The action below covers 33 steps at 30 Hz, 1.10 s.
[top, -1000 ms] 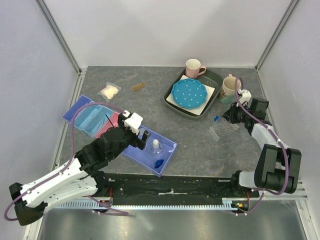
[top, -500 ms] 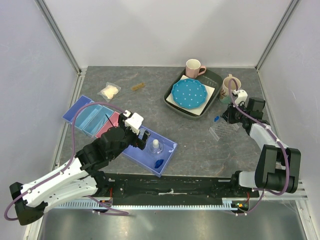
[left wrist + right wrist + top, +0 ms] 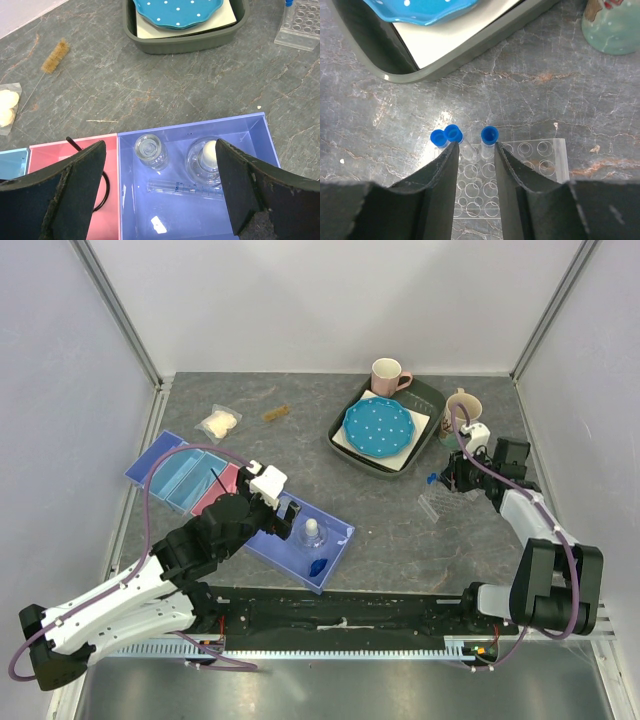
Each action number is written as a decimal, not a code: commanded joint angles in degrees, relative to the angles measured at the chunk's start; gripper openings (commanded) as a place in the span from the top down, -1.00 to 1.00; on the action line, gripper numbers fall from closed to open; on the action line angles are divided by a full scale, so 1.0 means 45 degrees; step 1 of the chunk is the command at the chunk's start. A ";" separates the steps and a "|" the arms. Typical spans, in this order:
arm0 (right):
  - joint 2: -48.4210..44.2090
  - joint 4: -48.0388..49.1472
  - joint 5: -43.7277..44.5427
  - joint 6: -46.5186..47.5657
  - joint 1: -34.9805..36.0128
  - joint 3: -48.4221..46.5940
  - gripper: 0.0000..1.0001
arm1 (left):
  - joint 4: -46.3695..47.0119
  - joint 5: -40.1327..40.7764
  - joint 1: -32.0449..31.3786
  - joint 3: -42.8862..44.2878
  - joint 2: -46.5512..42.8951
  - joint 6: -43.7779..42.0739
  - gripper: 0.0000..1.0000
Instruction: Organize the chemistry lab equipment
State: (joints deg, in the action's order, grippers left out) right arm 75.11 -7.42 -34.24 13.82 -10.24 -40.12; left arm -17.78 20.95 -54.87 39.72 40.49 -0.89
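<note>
My right gripper point(image 3: 475, 146) hovers over the clear tube rack point(image 3: 535, 155) with its jaws parted. One blue-capped tube point(image 3: 489, 135) stands in the rack just by the right fingertip, free of both fingers. Two more blue-capped tubes point(image 3: 445, 136) sit by the left fingertip. From above, the right gripper point(image 3: 447, 480) is at the rack's point(image 3: 445, 502) far end. My left gripper point(image 3: 160, 150) stands wide open above the purple tray point(image 3: 200, 121). That tray holds a small clear bottle point(image 3: 150, 151), a round stoppered flask point(image 3: 207, 160) and a graduated tube point(image 3: 187, 188). A black wire ring point(image 3: 105, 192) lies in the pink tray point(image 3: 50, 152).
A green tray point(image 3: 425, 400) holding the blue dotted plate point(image 3: 378, 426) sits at the back, with a pink mug point(image 3: 388, 374) and a green mug point(image 3: 458, 412) beside it. A bag of white wads point(image 3: 219, 422) and a brush point(image 3: 277, 413) lie at the back left. A blue piece point(image 3: 318, 566) lies in the purple tray.
My right gripper's jaws have parted, and the hand has shifted slightly left and toward the front over the rack. The left arm has not moved.
</note>
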 commanded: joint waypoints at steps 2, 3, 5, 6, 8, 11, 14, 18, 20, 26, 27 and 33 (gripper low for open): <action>-0.1453 -0.0069 -0.0224 0.0482 0.0029 -0.0108 0.10 | 0.0006 0.0266 -0.0013 0.0118 -0.0130 -0.0350 -0.92; -0.1689 -0.0070 -0.0127 0.0502 0.0029 -0.0089 0.09 | 0.0025 0.0266 -0.0013 0.0118 -0.0169 -0.0350 -0.92; -0.2293 -0.0070 -0.0028 0.0560 -0.0068 -0.0011 0.03 | 0.0045 0.0286 0.0006 0.0098 -0.0189 -0.0292 -0.92; -0.2490 -0.0108 -0.0028 0.0580 -0.0126 0.0028 0.01 | 0.0064 0.0305 -0.0013 0.0059 -0.0228 -0.0253 -0.95; -0.2919 -0.0128 -0.0086 0.0639 -0.0340 0.0087 -0.04 | 0.0142 0.0305 -0.0013 0.0001 -0.0306 -0.0117 -0.97; -0.3292 -0.0226 -0.0496 0.0639 -0.0788 0.0029 -0.18 | 0.0162 0.0403 0.0162 0.0000 -0.0462 0.0698 -0.99; -0.3565 -0.0226 -0.1023 0.0406 -0.1335 0.0009 -0.35 | 0.0202 -0.1622 0.1564 0.0213 -0.0813 0.1658 -0.99; -0.3839 -0.0129 -0.1512 0.0171 -0.1767 0.0028 -0.57 | -0.0324 -0.4590 0.4530 0.0741 -0.1049 0.3182 -0.99; -0.3859 -0.0109 -0.1649 0.0073 -0.1806 -0.0049 -0.66 | -0.0637 -0.5259 0.4965 0.1208 -0.0913 0.3828 -0.99; -0.4094 -0.0148 -0.1708 -0.0084 -0.1943 -0.0108 -0.84 | -0.1244 -0.5457 0.5143 0.1933 -0.0210 0.3752 -0.99; -0.4074 -0.0187 -0.1708 -0.0123 -0.1982 -0.0166 -0.86 | -0.1263 -0.5263 0.5143 0.1992 -0.0093 0.3655 -0.99; -0.3296 -0.0518 -0.2058 0.0091 -0.2372 -0.0439 -0.89 | -0.1010 -0.4347 0.5221 0.2868 0.2131 0.2057 -0.99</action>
State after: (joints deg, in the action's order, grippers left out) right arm 58.17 -9.21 -40.91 13.74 -19.59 -40.10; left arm -22.87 -0.51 -31.88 48.14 43.81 13.34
